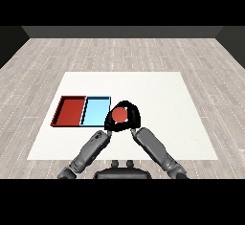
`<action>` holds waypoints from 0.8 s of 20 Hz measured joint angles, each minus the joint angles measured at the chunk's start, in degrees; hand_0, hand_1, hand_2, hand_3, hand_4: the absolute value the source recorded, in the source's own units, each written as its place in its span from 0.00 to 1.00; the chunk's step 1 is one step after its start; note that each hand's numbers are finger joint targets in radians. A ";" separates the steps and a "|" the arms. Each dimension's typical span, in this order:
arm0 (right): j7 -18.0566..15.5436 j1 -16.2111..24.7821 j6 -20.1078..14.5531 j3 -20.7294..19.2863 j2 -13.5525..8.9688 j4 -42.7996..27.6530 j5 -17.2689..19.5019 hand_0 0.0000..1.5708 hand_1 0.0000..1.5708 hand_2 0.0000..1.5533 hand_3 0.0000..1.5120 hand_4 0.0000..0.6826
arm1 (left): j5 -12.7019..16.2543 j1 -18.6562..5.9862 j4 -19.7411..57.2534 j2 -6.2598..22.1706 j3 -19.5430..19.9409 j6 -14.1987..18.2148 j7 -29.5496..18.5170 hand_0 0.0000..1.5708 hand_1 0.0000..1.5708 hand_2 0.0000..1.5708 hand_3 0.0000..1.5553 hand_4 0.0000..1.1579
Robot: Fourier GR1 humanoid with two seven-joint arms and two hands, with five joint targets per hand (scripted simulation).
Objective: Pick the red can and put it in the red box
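- The red can is sitting in the middle of the white counter, just past the right edge of the light blue tray.
- Black hand parts are wrapping around the can like a ring, so only its round red top is showing.
- The right hand is curling its fingers around the can from the 3 o'clock side.
- The left hand is sitting at the can's 8 o'clock side. It is touching or almost touching the can, but it is not possible to tell if its fingers are spread or curled.
- It is also hard to tell if the can is being lifted or is resting on the counter.
- So the picking part is looking about done, and the putting part is not done yet.
- The red tray is lying at the can's 9 o'clock side, and nothing is showing inside it.
- The light blue tray is lying between the can and the red tray, touching the red one side by side.
- The can is probably needing to go up and over the blue tray to reach the red one, so it is not bumping the tray walls.
- The left hand is sitting on that same side too, so it may be getting in the way.
- Grey wood floor is showing all around the counter.
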 measured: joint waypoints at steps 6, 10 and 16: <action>-0.36 -0.55 -0.47 0.57 -0.30 0.65 -0.80 0.94 0.94 0.93 0.92 0.94 | 0.67 -0.73 0.37 0.64 -1.07 4.49 0.57 1.00 1.00 0.99 0.95 0.97; 0.33 0.11 -0.96 0.99 -0.26 -0.10 -0.67 0.95 0.95 0.93 0.92 0.95 | 1.43 -0.54 1.00 0.57 -1.78 6.43 -1.88 1.00 1.00 0.99 0.95 0.98; 0.22 0.37 -1.17 1.81 0.34 0.19 -1.80 0.00 0.00 0.00 0.00 0.00 | 1.37 0.75 1.54 0.47 -0.08 5.85 -6.84 1.00 1.00 1.00 0.97 0.99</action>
